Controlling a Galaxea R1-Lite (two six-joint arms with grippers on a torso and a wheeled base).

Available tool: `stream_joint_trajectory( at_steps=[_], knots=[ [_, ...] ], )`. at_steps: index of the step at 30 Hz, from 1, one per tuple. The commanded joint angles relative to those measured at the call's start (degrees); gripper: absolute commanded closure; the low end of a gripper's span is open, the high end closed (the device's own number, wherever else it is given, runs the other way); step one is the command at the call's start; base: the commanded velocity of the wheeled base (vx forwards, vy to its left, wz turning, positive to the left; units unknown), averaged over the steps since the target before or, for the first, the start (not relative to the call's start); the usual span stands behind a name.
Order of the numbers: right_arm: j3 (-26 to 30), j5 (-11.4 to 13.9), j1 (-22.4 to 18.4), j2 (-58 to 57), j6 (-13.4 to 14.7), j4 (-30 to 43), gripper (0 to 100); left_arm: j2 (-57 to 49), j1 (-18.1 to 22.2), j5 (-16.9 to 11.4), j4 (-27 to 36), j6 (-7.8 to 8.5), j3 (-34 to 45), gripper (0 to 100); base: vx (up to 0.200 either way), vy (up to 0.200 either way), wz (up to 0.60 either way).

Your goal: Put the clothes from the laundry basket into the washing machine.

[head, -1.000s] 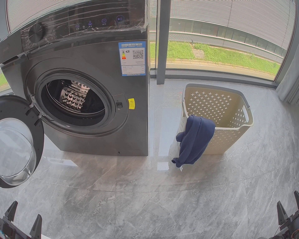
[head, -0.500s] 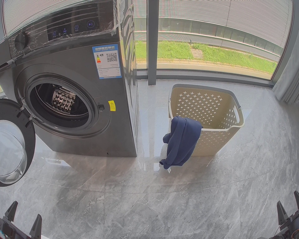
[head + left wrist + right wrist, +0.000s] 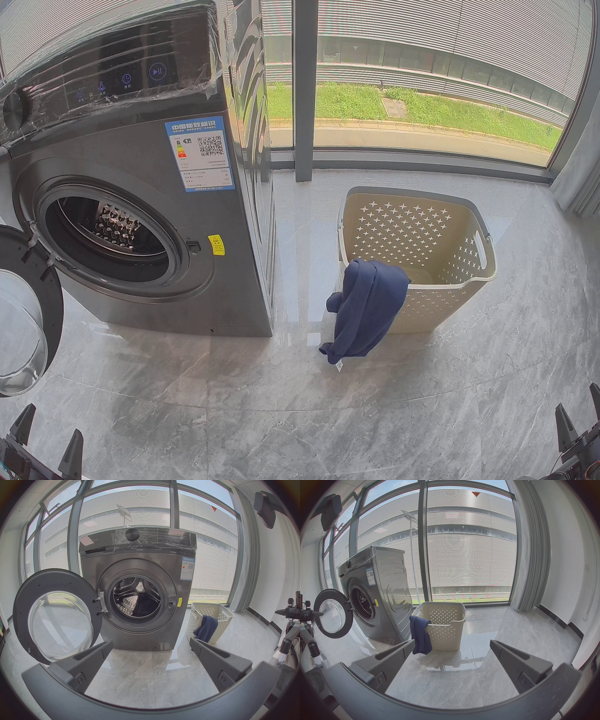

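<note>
operator: report the condition of both grippers.

technician: the left gripper (image 3: pixel 51 424) sits low at the near left edge of the head view, above the floor (image 3: pixel 300 419). its jaws are released and spread wide, and nothing is between the fingers (image 3: pixel 90 655). the right gripper (image 3: pixel 576 400) sits at the near right edge. its jaws are also released and empty. both units are well apart from the basket and the machine.

operator: locate the clothes.

technician: one navy garment (image 3: pixel 365 306) hangs over the front rim of the laundry basket (image 3: pixel 400 228), at the corner nearest the machine. most of it drapes down the outer wall. its lower end reaches about floor level, but contact with the floor cannot be confirmed. the basket is cream, perforated with star-shaped holes, and stands upright to the right of the washing machine (image 3: pixel 144 275), with a strip of floor between them.

operator: state the machine configuration.

technician: it is a dark grey front loader. the door (image 3: pixel 25 312) is swung fully open on its left hinge, which exposes the drum (image 3: pixel 106 240). in the left wrist view a dark shape (image 3: pixel 143 606) lies low inside the drum, and what it is cannot be told. clear film covers the control panel (image 3: pixel 119 69). a window (image 3: pixel 437 75) runs behind both units.
</note>
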Motion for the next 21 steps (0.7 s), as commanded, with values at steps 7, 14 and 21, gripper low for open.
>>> stream_joint_trajectory(
  at_steps=[7, 14, 21],
  knots=[
    [0.92, 0.01, 0.00, -0.77, -0.01, -0.01, 0, -0.42, -0.02, 0.01, 0.02, 0.00, 0.92, 0, 0.000, -0.143, 0.00],
    [0.92, 0.01, 0.09, -0.77, 0.08, -0.01, 0, -0.42, -0.02, 0.01, 0.02, -0.09, 0.92, 0, 0.000, -0.200, 0.00],
    [0.92, -0.08, 0.00, -0.77, 0.52, 0.08, 0, -0.42, -0.02, 0.01, 0.02, 0.00, 0.92, 0, 0.000, -0.086, 0.00]
  ],
)
